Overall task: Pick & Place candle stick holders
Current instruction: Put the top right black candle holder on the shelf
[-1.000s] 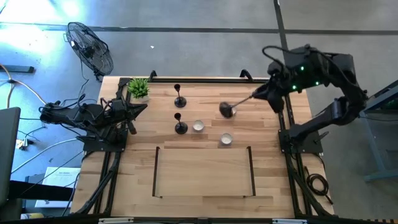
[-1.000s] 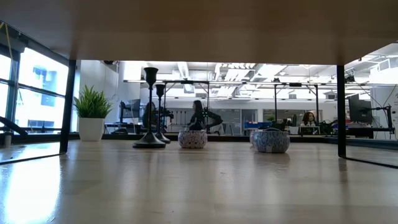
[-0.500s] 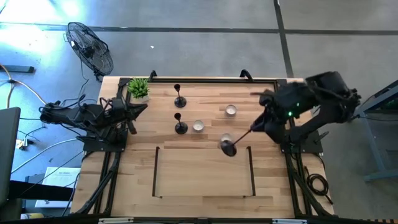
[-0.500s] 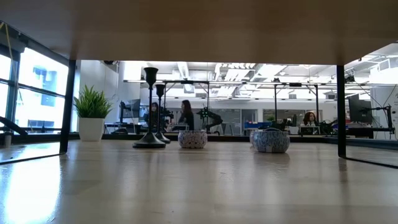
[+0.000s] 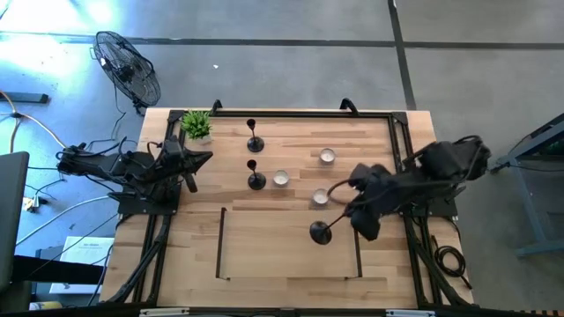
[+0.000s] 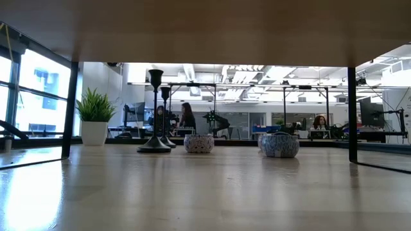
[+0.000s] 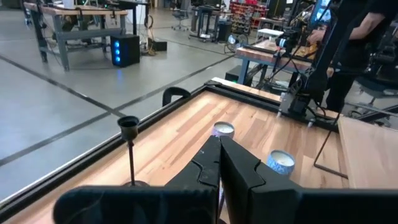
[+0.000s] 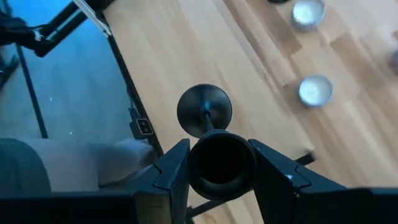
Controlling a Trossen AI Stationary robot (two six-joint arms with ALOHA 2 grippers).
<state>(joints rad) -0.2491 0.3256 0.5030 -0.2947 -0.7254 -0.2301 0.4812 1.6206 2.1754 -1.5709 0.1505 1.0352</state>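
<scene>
One candle stick holder [image 5: 321,232] is held by the right gripper [image 5: 345,211] above the near right part of the table [image 5: 282,255]. In the right wrist view the holder's cup top [image 8: 221,163] is clamped between the jaws, and its round base [image 8: 204,110] is seen beyond it, over the wood close to the table's black edge rail [image 8: 138,112]. In the high view the held holder is tilted, with its base over the right side of the raised wooden shelf standing on the near half of the table. The top of that shelf is bare wood.

Two more candle stick holders are left upright on the far half: one [image 5: 255,136] near the far edge, the other [image 5: 256,173] just in front of it. Beside the nearer one a small candle cup [image 5: 281,178] is set, a second cup [image 5: 321,196] lies close to the right arm, and a third [image 5: 327,157] sits farther back. A potted plant [image 5: 196,125] is placed at the far left corner.

The left gripper [image 5: 196,160] is parked at the left edge of the table, near the plant, with its jaws pressed together and holding nothing. In the low view the two standing holders [image 6: 154,109] and two cups [image 6: 199,142] are seen across a broad stretch of unoccupied table top.
</scene>
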